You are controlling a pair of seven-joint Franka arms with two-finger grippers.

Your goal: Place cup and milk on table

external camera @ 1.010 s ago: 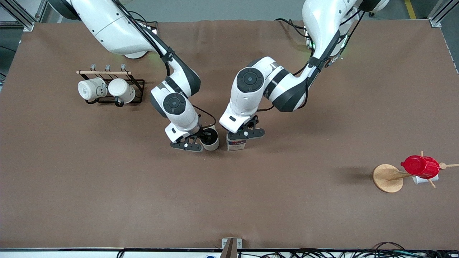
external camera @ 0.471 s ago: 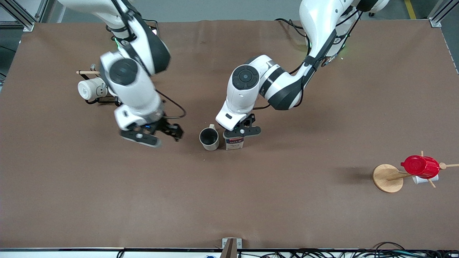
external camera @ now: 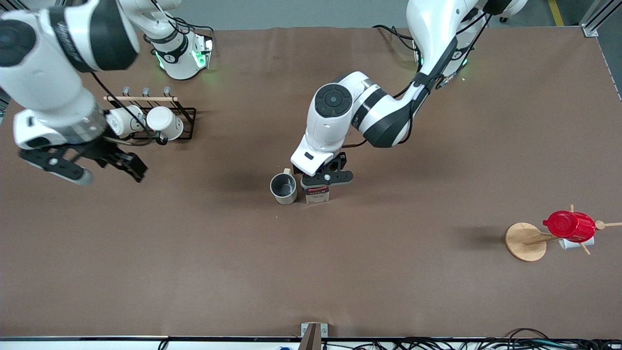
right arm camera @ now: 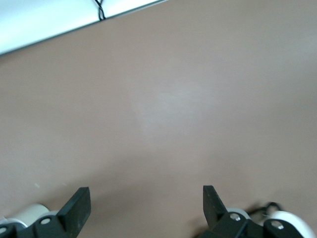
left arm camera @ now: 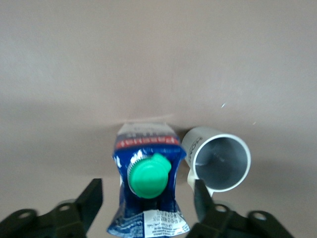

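Note:
The cream-white cup (external camera: 284, 188) stands upright on the brown table (external camera: 311, 272), near its middle. The milk (external camera: 317, 195) stands right beside it, toward the left arm's end. In the left wrist view the milk (left arm camera: 148, 183) shows its green cap and the cup (left arm camera: 220, 161) its grey interior. My left gripper (external camera: 319, 186) is open just above the milk, with a finger on either side (left arm camera: 147, 201) and small gaps to the carton. My right gripper (external camera: 132, 169) is open and empty (right arm camera: 144, 203), in the air over the table by the black rack.
A black rack (external camera: 187, 114) with two white mugs stands toward the right arm's end. A wooden tree (external camera: 525, 241) with a red cup (external camera: 569, 225) stands toward the left arm's end, nearer the front camera.
My right gripper has left the cup and swung up and away toward the right arm's end. The cup stays standing. My left gripper has stayed over the milk, shifting only slightly.

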